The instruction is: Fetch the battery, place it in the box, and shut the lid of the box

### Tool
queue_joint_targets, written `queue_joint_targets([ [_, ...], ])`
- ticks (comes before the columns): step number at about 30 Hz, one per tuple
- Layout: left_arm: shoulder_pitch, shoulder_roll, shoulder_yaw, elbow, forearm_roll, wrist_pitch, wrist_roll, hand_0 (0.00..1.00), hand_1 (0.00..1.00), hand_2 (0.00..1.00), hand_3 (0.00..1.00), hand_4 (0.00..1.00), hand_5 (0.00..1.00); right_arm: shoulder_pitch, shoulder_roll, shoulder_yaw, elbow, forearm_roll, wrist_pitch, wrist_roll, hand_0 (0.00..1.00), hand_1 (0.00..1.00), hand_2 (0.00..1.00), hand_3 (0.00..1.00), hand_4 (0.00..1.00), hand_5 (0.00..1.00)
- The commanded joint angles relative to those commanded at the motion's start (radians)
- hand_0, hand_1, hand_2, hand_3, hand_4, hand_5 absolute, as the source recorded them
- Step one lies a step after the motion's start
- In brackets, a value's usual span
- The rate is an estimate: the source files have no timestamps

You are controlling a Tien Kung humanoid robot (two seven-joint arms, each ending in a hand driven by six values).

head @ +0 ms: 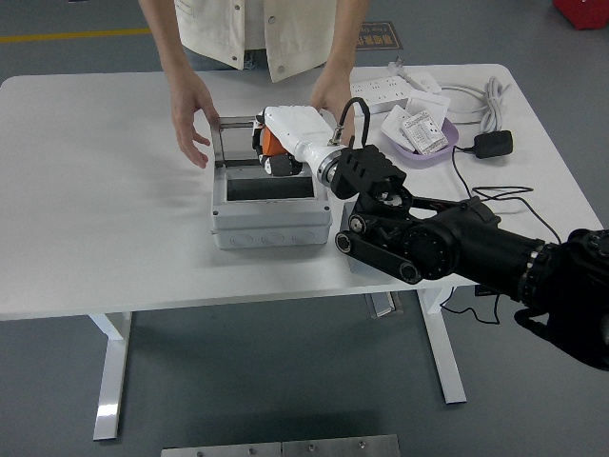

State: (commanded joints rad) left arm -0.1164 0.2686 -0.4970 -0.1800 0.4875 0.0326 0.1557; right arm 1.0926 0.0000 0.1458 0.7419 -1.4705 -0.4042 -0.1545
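Observation:
The grey box [266,227] stands open at the table's middle, its lid [235,143] standing tilted back behind it. My right hand [273,152] has a white forearm and reaches in from the right over the box's back edge. Its fingers are curled around the orange battery [270,143], which hangs just above the opening. My black right arm [447,243] crosses in front and hides the grey holder block. A person at the far side leans in, with one hand [193,112] beside the lid's left edge and the other hand [333,100] behind my wrist. My left arm is out of view.
A purple dish [430,152] with white packets sits to the right of the box. Behind it lie a white power strip [395,92] and coiled cable [485,95]. A black adapter [494,144] and its cord trail toward the right edge.

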Motion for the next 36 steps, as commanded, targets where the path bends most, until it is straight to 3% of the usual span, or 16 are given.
queue_joint_targets([
  [8, -0.004, 0.003, -0.009, 0.0, 0.013, 0.001, 0.005, 0.618, 0.766, 0.683, 0.728, 0.692, 0.226, 0.011, 0.0, -0.096, -0.072, 0.148, -0.056, 0.028, 0.178, 0.2, 0.229, 0.219, 0.002, 0.002],
  [27, -0.005, 0.001, -0.017, 0.0, 0.026, 0.002, 0.01, 0.619, 0.767, 0.682, 0.729, 0.688, 0.225, 0.018, 0.0, -0.1, -0.023, 0.218, -0.087, 0.126, 0.185, 0.204, 0.235, 0.22, 0.002, 0.002],
  [36, -0.006, -0.001, -0.013, 0.0, 0.024, 0.004, 0.01, 0.619, 0.767, 0.682, 0.729, 0.687, 0.225, 0.007, 0.0, -0.135, -0.02, 0.238, -0.101, 0.138, 0.188, 0.204, 0.237, 0.221, 0.002, 0.002],
])
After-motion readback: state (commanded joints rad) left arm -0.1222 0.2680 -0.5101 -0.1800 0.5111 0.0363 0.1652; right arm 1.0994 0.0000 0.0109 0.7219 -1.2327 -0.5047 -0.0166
